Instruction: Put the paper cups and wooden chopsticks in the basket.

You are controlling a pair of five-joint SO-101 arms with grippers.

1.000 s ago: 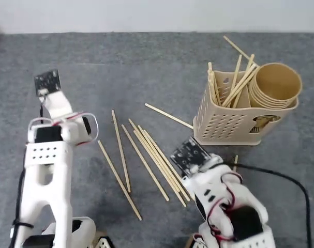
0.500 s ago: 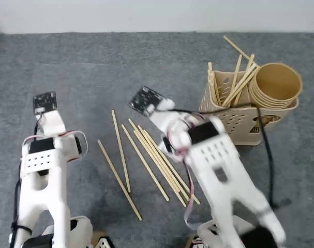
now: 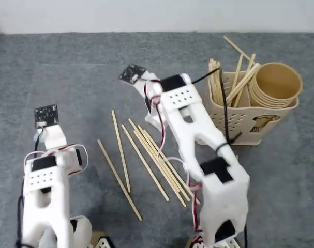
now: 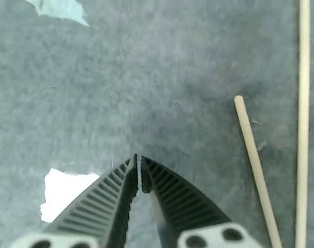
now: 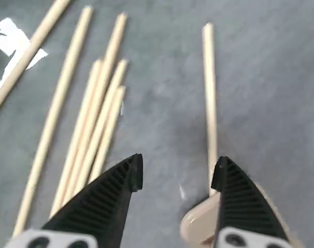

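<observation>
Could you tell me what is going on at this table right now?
Two robot arms are tidying a grey mat. The basket already holds a stack of paper cups and several chopsticks, but a scatter of loose chopsticks lies on the mat. The right gripper hangs open low over them, holding nothing. The left gripper is shut and empty over bare mat beside the scatter.

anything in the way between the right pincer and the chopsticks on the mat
Nothing visible does. The right pincer hangs open over the grey mat, a single chopstick lying beside one finger, a bunch of chopsticks beside the other, with bare mat between.
</observation>
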